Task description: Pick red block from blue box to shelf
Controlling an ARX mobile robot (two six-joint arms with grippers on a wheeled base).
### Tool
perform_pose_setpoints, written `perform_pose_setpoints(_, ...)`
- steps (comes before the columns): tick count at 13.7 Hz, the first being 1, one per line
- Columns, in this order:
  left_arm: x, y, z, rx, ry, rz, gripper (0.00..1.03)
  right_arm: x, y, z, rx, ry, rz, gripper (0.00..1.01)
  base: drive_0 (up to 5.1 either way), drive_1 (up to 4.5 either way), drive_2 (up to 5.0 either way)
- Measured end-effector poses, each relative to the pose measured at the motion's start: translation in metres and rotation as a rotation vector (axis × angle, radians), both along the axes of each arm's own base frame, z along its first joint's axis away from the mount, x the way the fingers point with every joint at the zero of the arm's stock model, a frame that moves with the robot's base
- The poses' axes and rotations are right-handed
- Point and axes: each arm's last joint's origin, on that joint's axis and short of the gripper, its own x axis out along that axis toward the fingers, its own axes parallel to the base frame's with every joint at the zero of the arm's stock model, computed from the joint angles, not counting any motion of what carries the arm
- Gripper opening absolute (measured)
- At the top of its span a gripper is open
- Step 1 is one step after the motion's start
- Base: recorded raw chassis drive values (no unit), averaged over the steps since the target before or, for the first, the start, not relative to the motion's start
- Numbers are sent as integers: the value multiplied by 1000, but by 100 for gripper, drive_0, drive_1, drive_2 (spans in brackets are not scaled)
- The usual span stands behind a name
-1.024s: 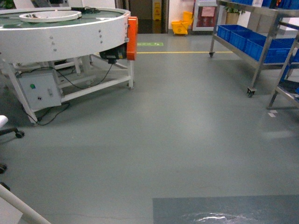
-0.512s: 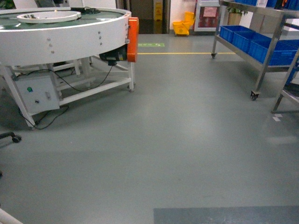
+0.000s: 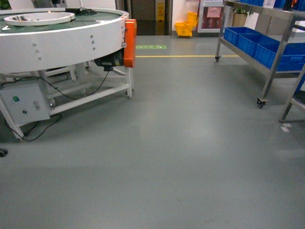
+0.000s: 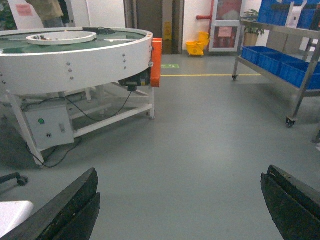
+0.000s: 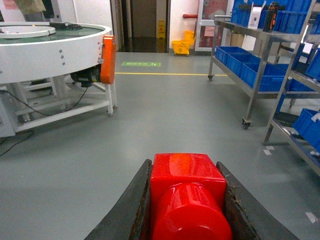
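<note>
Red block [image 5: 187, 197] clamped between the right gripper [image 5: 186, 210] fingers, stud toward the camera, well short of the shelf [image 5: 260, 55]. Left gripper [image 4: 182, 207] spread wide, empty. Farther off, left of the shelf: round white conveyor table [image 3: 62, 36]. Beyond, near the shelf's far end: yellow mop bucket [image 3: 183, 27].

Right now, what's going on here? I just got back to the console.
The right gripper is shut on the red block, stud facing the camera, carried over open grey floor. The left gripper is open and empty. The shelf, holding dark blue crates, stands ahead on the right; a round white conveyor table is on the left. The block isn't on the shelf yet.
</note>
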Motion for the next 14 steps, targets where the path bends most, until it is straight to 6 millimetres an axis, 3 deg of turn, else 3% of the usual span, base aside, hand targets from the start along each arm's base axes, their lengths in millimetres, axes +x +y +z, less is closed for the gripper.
perform_pose_setpoints(14, 0, 0, 0, 0, 2, 0, 98, 0, 0, 0, 0, -1, 0, 28, 4, 429, -421)
